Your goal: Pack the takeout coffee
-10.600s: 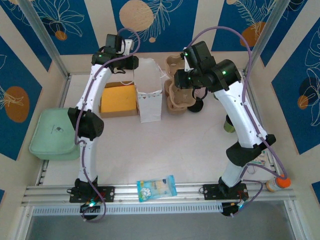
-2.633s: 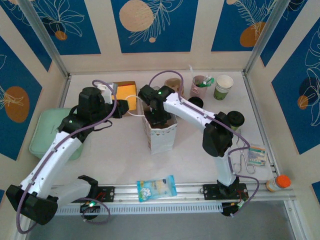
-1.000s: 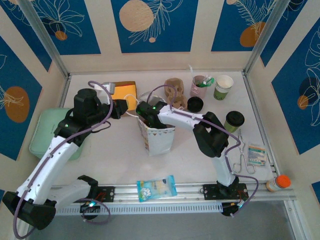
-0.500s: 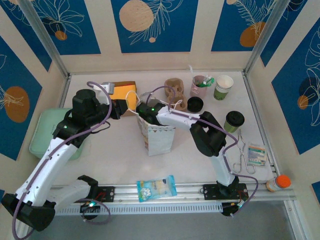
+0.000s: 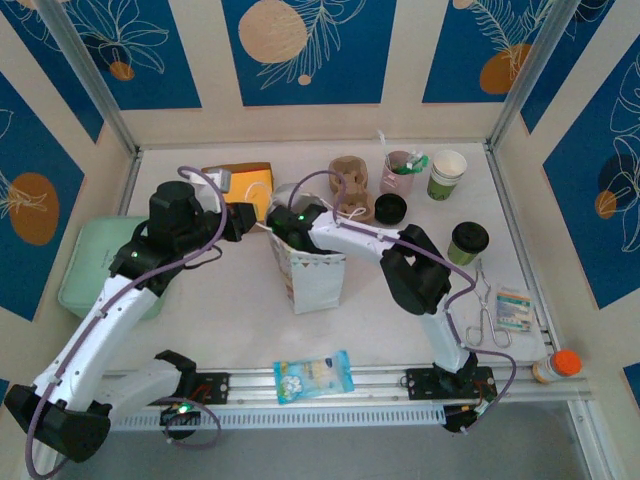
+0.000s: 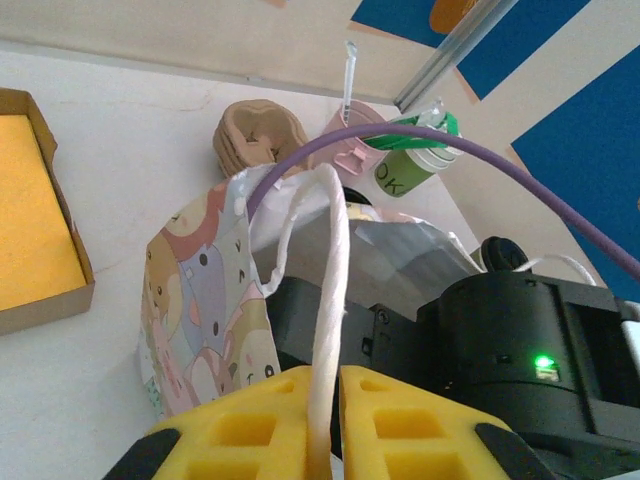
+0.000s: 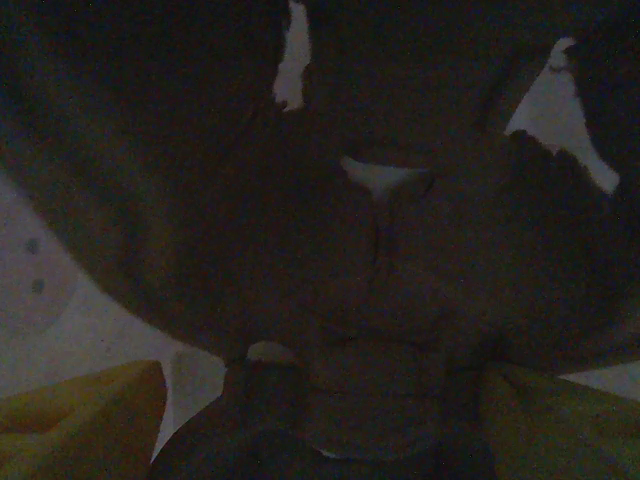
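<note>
1. Pinching the white handle (image 6: 335, 260) of the paper bag (image 5: 315, 278), the left gripper (image 6: 324, 385) sits clamped tight.
2. Inside that bag, the right gripper (image 7: 320, 380) — fingers spread wide — clasps nothing.
3. The takeout coffee (image 5: 447, 174) stands back right, beside the pink cup (image 5: 399, 174).

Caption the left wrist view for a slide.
Left gripper pinches the white handle of the paper bag; right arm reaches inside.

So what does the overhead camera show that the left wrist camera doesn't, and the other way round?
From above: the mint lidded box, the snack packet and the orange-capped bottle. The left wrist camera adds a close look at the left gripper shut on the bag's white handle. Both take in the paper bag, the yellow box, the brown carriers, the pink cup and the green-patterned cup.
</note>
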You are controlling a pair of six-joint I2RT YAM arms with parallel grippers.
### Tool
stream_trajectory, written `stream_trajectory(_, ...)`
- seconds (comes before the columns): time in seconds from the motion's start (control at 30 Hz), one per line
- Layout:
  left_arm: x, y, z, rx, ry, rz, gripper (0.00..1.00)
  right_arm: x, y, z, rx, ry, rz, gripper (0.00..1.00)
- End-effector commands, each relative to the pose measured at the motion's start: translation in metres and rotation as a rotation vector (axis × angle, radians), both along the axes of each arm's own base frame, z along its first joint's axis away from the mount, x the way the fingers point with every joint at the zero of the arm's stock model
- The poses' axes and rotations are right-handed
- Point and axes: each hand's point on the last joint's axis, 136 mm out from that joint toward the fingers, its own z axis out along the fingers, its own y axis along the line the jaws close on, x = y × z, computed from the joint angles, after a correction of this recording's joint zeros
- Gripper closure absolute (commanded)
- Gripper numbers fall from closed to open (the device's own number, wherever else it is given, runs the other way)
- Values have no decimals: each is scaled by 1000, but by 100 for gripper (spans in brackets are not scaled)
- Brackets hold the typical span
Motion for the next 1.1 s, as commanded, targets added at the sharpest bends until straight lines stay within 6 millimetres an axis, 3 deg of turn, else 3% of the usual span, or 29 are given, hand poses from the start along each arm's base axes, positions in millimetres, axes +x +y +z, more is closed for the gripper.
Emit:
stream_trajectory(0.0, -3, 1, 2, 14, -24, 1, 85, -6, -2, 31, 9, -4, 3, 16)
stream_trajectory(0.57, -7, 4, -2, 19, -23, 8, 85, 12, 3, 132, 61, -170, 47, 15)
stream_trajectory(1.07, -6, 4, 0, 20, -29, 7, 85, 18, -5, 260, 179, -418, 111, 18)
